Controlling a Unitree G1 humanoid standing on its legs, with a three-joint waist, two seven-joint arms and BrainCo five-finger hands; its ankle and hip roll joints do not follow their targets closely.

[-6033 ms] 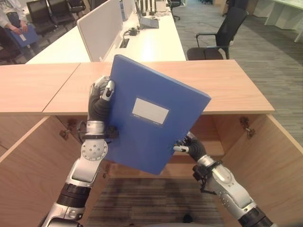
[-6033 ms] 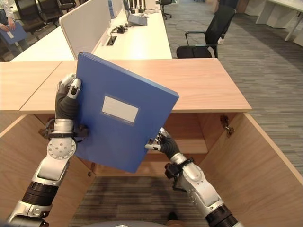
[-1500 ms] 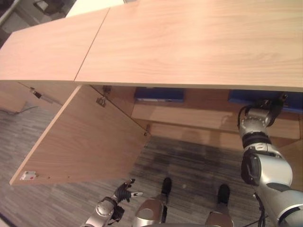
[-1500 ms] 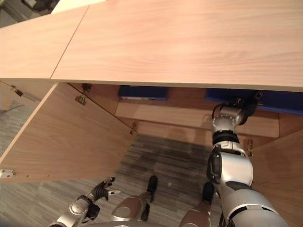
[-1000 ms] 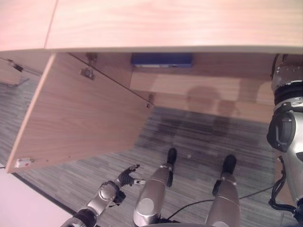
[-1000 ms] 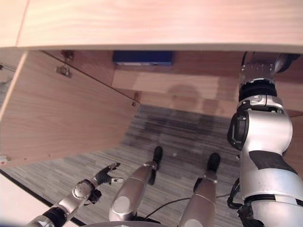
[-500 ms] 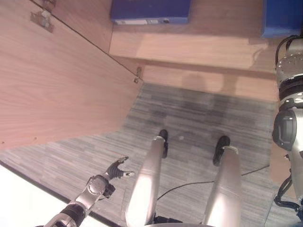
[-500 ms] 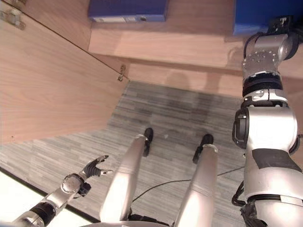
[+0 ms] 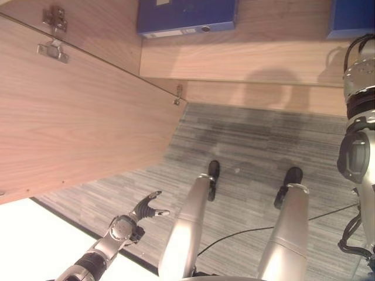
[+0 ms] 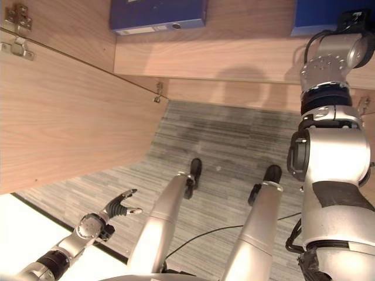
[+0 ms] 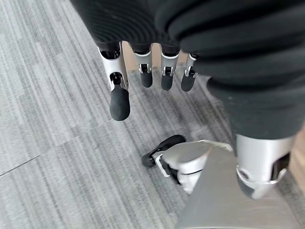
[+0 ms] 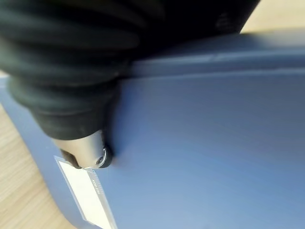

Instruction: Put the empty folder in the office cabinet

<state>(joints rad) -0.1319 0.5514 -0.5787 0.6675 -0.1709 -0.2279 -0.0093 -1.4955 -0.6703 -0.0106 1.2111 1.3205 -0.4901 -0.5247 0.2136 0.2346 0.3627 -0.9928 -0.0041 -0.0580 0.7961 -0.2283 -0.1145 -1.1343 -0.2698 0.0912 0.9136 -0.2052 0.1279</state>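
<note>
Right hand (image 12: pixel 90 157) was pressed against the flat blue plastic folder (image 12: pixel 205 152) on the wooden cabinet shelf (image 10: pixel 234 58), grip hidden, can't tell. Left hand (image 11: pixel 143 71) hung loose-fingered and empty over the grey carpet (image 9: pixel 246 140). Looked like the placing step; next it'd need pushing fully in, then letting go.

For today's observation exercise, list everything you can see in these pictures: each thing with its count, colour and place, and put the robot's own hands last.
Folder: two, blue; one lies flat on the cabinet shelf toward the left, the other on the same shelf at the right, under the right hand.
Cabinet shelf: one, light wood, across the top of the head views.
Cabinet door: two, light wood, swung open on the left and, partly seen, at the right edge, with metal hinges.
Carpet: grey, striped, on the floor before the cabinet.
Left hand: low by the floor, fingers relaxed, holding nothing.
Right hand: reaching into the cabinet, against the right folder.
</note>
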